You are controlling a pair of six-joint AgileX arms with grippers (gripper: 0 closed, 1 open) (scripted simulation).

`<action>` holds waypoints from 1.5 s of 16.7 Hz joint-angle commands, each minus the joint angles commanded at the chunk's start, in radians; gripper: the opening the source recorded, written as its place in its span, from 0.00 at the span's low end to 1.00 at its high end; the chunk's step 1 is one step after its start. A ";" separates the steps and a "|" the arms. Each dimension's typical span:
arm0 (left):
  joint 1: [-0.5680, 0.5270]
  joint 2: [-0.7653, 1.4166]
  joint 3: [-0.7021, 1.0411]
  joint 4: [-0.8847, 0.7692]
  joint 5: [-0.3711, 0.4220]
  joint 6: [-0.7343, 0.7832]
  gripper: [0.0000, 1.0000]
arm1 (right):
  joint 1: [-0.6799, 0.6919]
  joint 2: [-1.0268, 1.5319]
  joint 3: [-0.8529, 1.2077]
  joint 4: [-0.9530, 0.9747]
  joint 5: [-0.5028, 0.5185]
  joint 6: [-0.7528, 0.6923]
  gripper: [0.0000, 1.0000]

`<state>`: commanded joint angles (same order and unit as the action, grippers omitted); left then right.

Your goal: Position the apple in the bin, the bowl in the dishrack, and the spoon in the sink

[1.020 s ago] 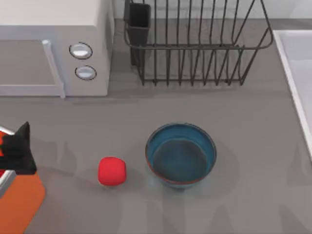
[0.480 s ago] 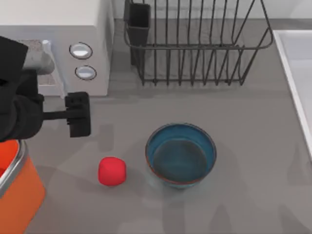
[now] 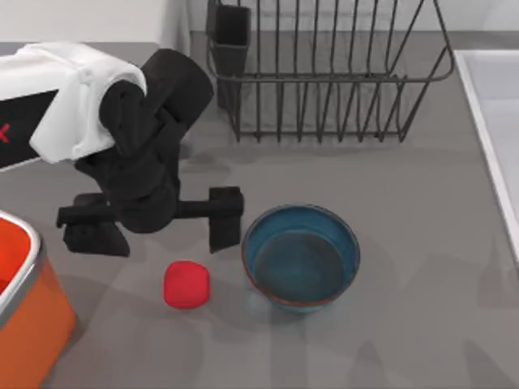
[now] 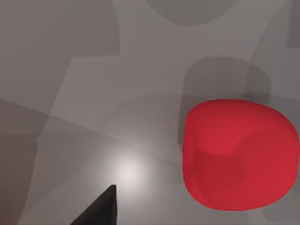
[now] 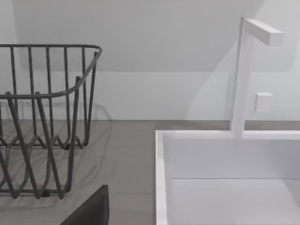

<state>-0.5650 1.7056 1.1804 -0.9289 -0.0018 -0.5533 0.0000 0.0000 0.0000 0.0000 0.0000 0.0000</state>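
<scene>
On the grey counter [image 3: 422, 203] the left tool [image 3: 154, 220] hangs over the middle-left area, its two black fingers [image 3: 225, 217] spread wide apart and holding nothing; one finger is just above the bowl's rim at about 10 o'clock of the bowl, the other nearer the bin. The apple [image 3: 186, 284], a red rounded lump, lies on the counter at about 5 o'clock from the tool's midpoint, untouched, and close beside the bowl at the bowl's 9 o'clock. In the left wrist view the apple [image 4: 239, 154] sits on bare counter with a dark fingertip [image 4: 101, 211] apart from it. The blue-teal bowl [image 3: 301, 258] stands upright and empty at the middle of the counter. The orange bin [image 3: 24, 316] with its silver rim is at 8 o'clock of the scene, the black wire dishrack [image 3: 324, 73] at 12 o'clock, and the pale sink [image 3: 495, 113] at 3 o'clock. The right wrist view shows the dishrack [image 5: 42, 122], the sink [image 5: 225, 178] with its white faucet [image 5: 246, 70], and a dark fingertip [image 5: 91, 211] of the right tool; whether that tool is apart or together I cannot tell.
</scene>
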 joint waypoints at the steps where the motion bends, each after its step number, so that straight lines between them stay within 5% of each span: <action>1: -0.014 0.043 0.031 -0.023 0.000 -0.015 1.00 | 0.000 0.000 0.000 0.000 0.000 0.000 1.00; 11: -0.039 0.131 0.093 -0.067 -0.001 -0.044 1.00 | 0.000 0.000 0.000 0.000 0.000 0.000 1.00; 23: -0.042 0.252 -0.047 0.192 0.000 -0.042 1.00 | 0.000 0.000 0.000 0.000 0.000 0.000 1.00; 25: -0.042 0.252 -0.047 0.192 0.000 -0.042 0.85 | 0.000 0.000 0.000 0.000 0.000 0.000 1.00</action>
<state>-0.6068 1.9577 1.1336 -0.7374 -0.0021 -0.5954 0.0000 0.0000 0.0000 0.0000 0.0000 0.0000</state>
